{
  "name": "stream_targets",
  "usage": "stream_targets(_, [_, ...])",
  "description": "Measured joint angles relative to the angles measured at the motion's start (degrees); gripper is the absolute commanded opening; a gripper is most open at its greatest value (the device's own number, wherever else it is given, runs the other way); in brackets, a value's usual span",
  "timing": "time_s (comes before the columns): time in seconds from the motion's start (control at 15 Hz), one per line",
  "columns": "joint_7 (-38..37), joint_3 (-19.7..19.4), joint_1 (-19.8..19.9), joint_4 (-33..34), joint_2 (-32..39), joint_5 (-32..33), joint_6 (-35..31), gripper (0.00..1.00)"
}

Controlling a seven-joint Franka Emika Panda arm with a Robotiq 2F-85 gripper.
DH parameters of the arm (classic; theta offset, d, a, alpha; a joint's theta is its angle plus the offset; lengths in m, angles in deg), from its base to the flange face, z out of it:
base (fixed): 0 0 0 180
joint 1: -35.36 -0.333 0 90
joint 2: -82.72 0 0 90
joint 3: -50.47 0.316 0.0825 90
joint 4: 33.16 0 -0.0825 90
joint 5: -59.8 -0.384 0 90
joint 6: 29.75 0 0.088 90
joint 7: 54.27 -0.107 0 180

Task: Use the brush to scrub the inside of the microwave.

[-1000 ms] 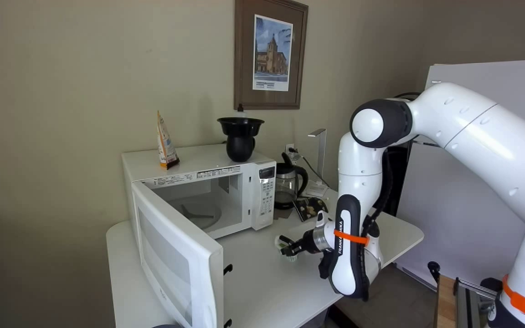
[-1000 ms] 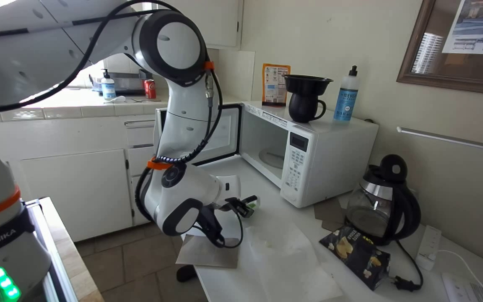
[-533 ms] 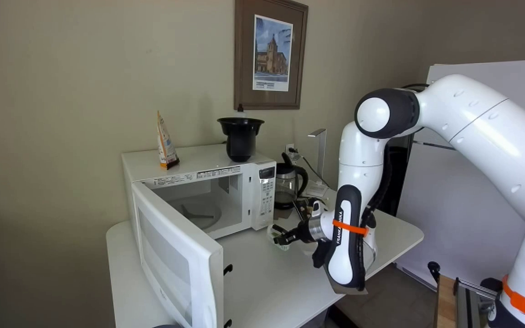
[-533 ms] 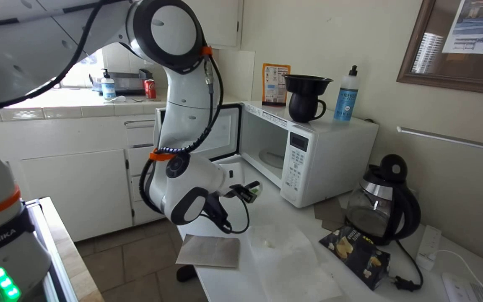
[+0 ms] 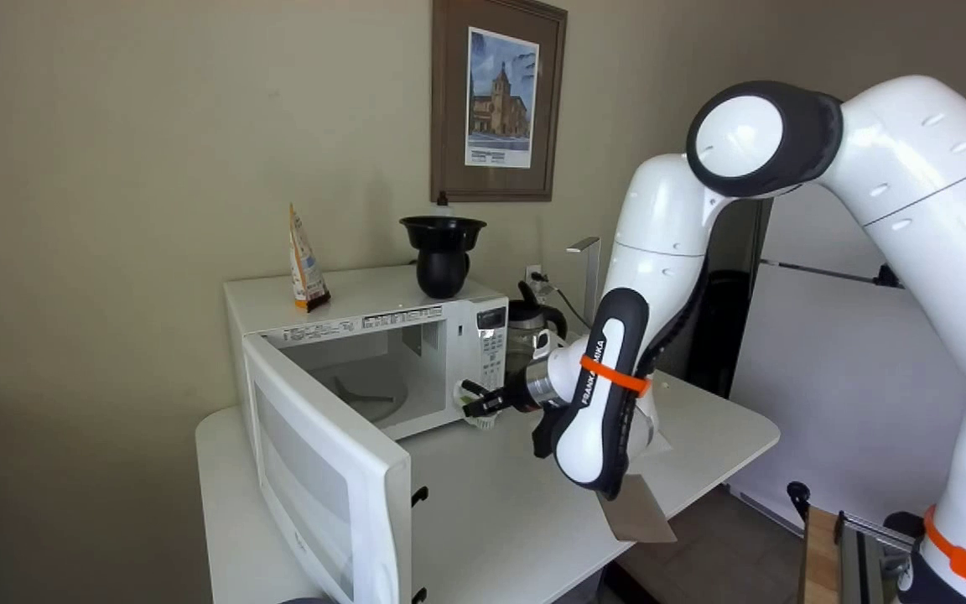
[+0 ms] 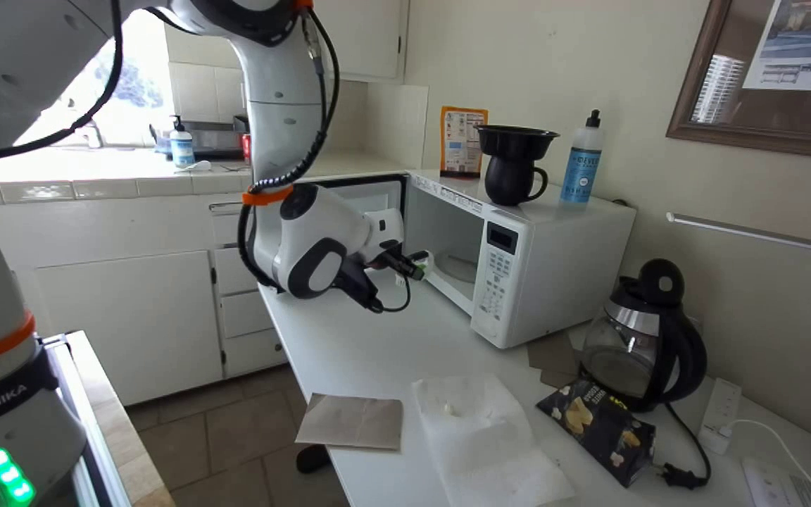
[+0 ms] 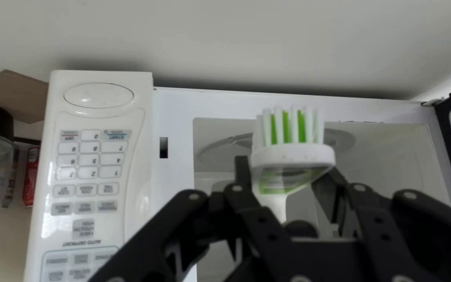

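The brush is white and green with short bristles; its head [image 7: 293, 156] shows large in the wrist view. It also shows in both exterior views, small and partly hidden by the fingers [image 5: 483, 421] [image 6: 427, 265]. My gripper [image 7: 288, 178] is closed around the brush at its head and neck, bristles facing the tabletop. The gripper in the exterior views [image 5: 478, 398] [image 6: 416, 265] is raised above the table, just in front of the microwave opening. The white microwave [image 5: 340, 295] [image 6: 567, 260] has its door [image 5: 324, 470] swung open. Its turntable shows inside.
A black mug with a bowl [image 6: 511, 162], a pouch [image 6: 463, 141] and a blue bottle [image 6: 581, 165] stand on the microwave. A glass kettle [image 6: 631, 345] stands beside it. Cardboard [image 6: 353, 421], a paper towel [image 6: 483, 436] and a black snack bag [image 6: 599, 429] lie on the table.
My gripper has risen from low over the table and moved toward the microwave opening, carrying the brush. The arm's elbow has risen too. The microwave and door have not moved.
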Motion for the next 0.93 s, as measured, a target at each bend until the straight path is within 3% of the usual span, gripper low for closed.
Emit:
stream_targets(0.2, [1.77,-0.11,-6.04,2.37,-4.62,-8.89,8.43,0.19])
stream_targets(0.27, [2.53,-0.34,-7.77,3.79,-5.35,-10.73,10.20,0.44])
stream_targets(0.8, [2.62,-0.71,-8.01,4.11,-5.41,-10.88,10.66,0.44])
stream_targets(0.87, [2.62,-0.71,-8.02,4.11,-5.41,-10.87,10.66,0.19])
stream_targets(0.93, [2.62,-0.71,-8.02,4.11,-5.41,-10.87,10.66,0.19])
